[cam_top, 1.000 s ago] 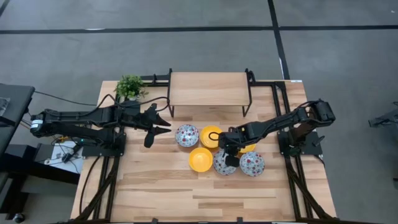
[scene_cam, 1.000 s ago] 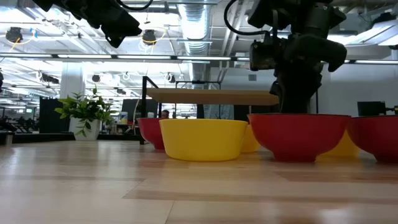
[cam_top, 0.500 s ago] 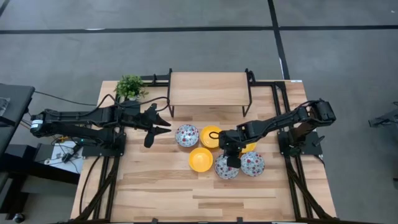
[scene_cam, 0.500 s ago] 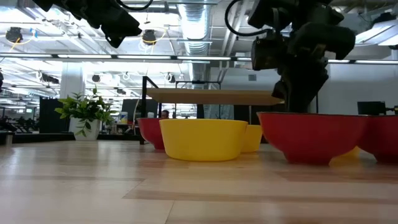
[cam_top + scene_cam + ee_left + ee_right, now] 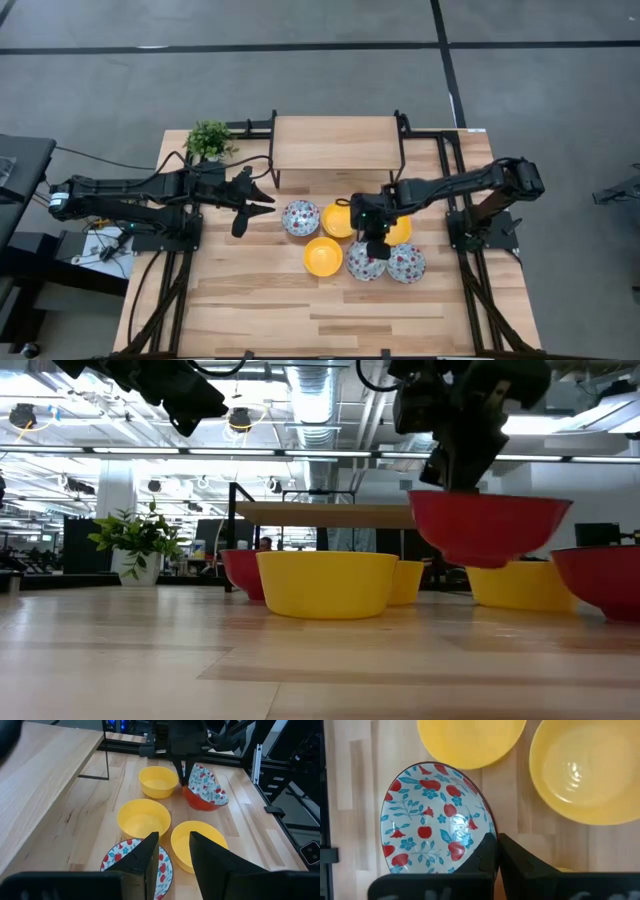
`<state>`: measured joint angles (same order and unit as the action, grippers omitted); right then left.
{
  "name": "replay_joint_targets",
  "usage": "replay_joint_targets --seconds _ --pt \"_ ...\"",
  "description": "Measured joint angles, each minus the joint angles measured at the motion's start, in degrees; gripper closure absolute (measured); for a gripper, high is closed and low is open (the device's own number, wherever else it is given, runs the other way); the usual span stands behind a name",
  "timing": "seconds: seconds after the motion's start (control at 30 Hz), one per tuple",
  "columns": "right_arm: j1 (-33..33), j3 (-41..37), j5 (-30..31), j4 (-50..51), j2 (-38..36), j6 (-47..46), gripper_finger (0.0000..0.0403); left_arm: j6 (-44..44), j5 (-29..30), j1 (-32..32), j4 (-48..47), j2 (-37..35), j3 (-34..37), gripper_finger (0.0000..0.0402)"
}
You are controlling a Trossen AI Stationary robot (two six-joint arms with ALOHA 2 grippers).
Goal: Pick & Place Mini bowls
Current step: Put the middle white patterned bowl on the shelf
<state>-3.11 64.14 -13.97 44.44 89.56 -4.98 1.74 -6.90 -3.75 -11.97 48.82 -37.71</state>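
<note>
Low view, near: yellow round plastic bowl [image 5: 327, 584] center-left on wooden tabletop [image 5: 300, 670]. Right of center, right end effector [image 5: 462, 460] clamped on rim of floral-lined red bowl [image 5: 487, 528], lifted clear and tilted. Thin rim pinch could slip, dropping it onto the bowls. Left end effector [image 5: 262, 197] half apart, upper left, empty.

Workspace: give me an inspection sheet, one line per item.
Surface: wooden table, small wooden shelf at its back edge.
Job's things: six mini bowls near the middle; one floral bowl lifted clear of the table, tilted.
Clutter: potted plant at the back left corner.
Tools: right tool shut on the lifted bowl's rim; left tool waits left of the bowls, holding nothing.
Cables: black cable running along the left arm.
Surroundings: grey floor, ceiling lights behind; a person in the background.
</note>
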Motion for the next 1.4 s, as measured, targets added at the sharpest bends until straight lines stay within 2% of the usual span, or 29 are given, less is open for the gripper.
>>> replay_joint_targets --seconds 0.43,0.8,1.23,1.4 --pt "6.73 11.76 -4.91 14.87 0.00 9.93 0.0403 0.02 -0.02 0.00 0.15 -0.02 0.00 0.0293" --pt "15.97 24.48 -7.07 26.55 0.00 16.88 0.0403 0.02 0.02 0.00 0.47 0.00 0.00 0.0293" --pt "27.40 31.94 -6.87 28.98 -0.02 22.02 0.0403 -4.66 4.28 0.00 3.14 0.00 -0.02 0.0293" --pt "31.08 32.31 -6.42 27.45 -0.02 22.15 0.0403 -9.62 9.73 0.00 4.76 0.00 -0.04 0.0293"
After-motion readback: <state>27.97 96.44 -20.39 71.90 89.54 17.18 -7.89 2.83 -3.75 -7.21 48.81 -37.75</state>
